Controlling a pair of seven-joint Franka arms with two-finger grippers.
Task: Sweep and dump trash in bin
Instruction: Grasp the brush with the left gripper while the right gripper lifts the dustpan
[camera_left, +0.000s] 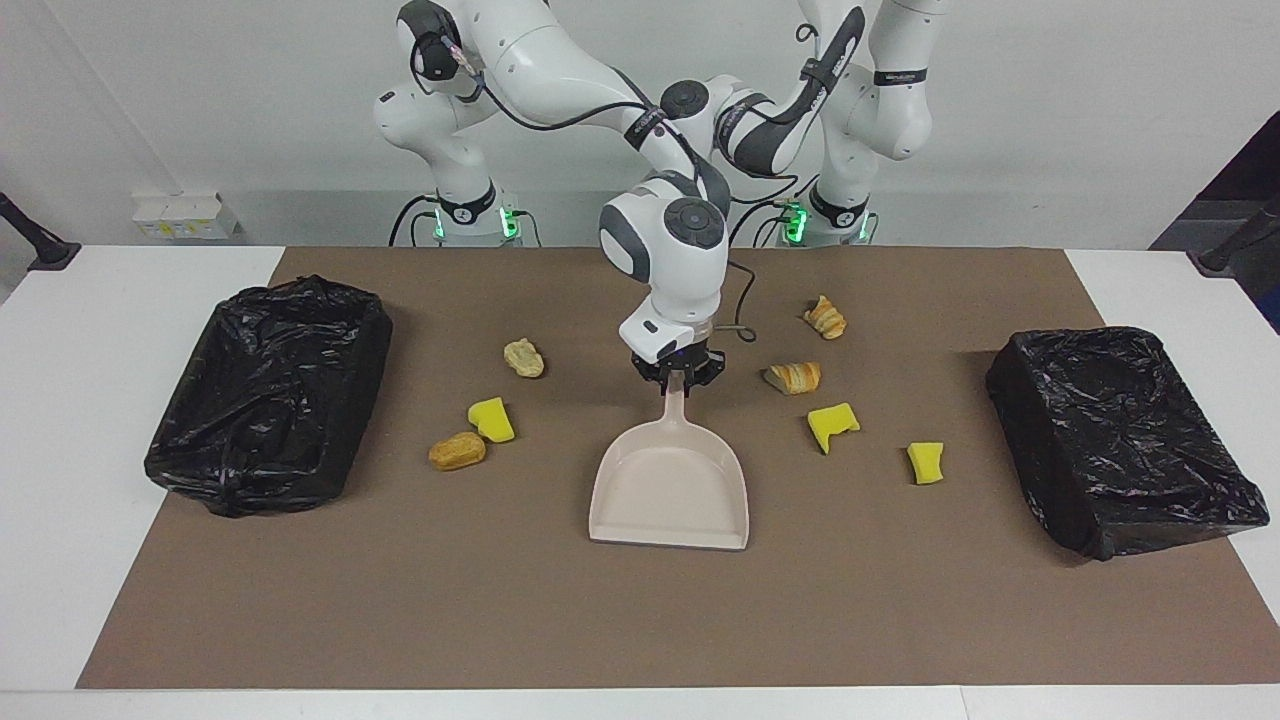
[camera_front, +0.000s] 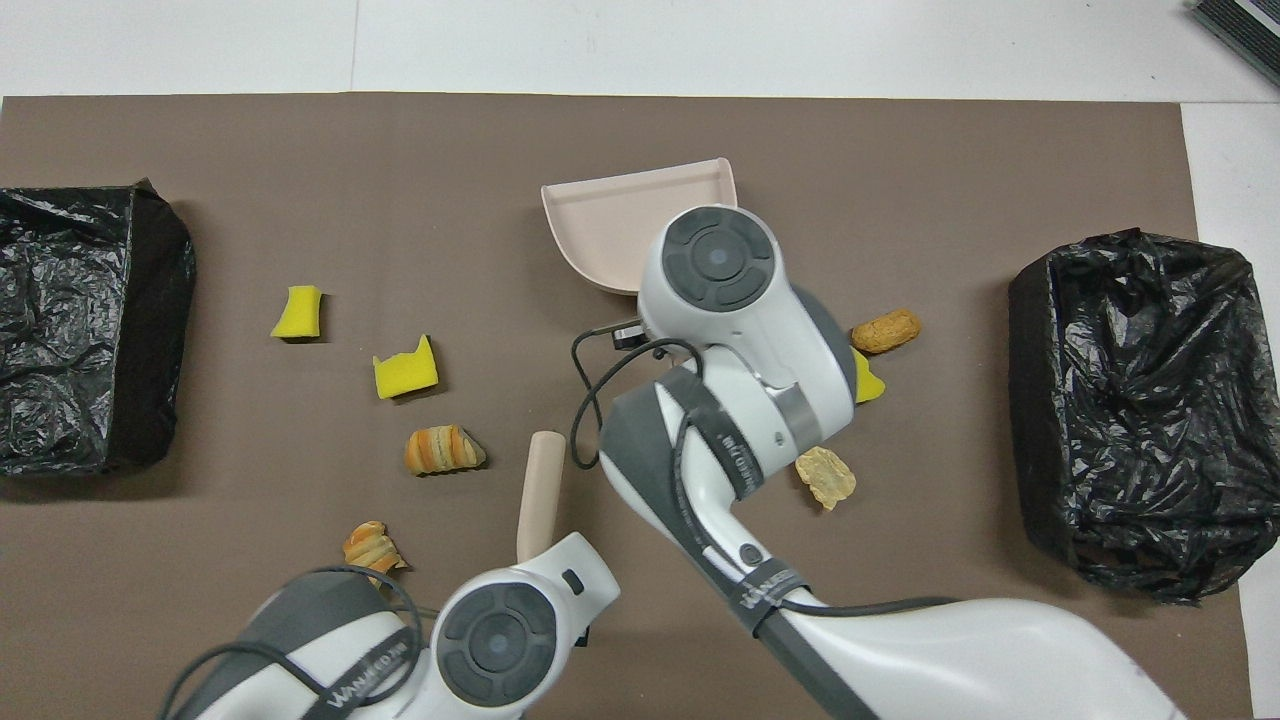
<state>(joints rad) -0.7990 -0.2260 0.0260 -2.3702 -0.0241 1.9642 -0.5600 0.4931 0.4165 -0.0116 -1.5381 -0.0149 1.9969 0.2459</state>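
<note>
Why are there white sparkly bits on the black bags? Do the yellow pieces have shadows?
Facing view: light glints off the crinkly plastic of the bin bag at the right arm's end and the one at the left arm's end. Overhead view: same glints; the yellow sponge chunks cast thin, soft shadows on the brown mat.
</note>
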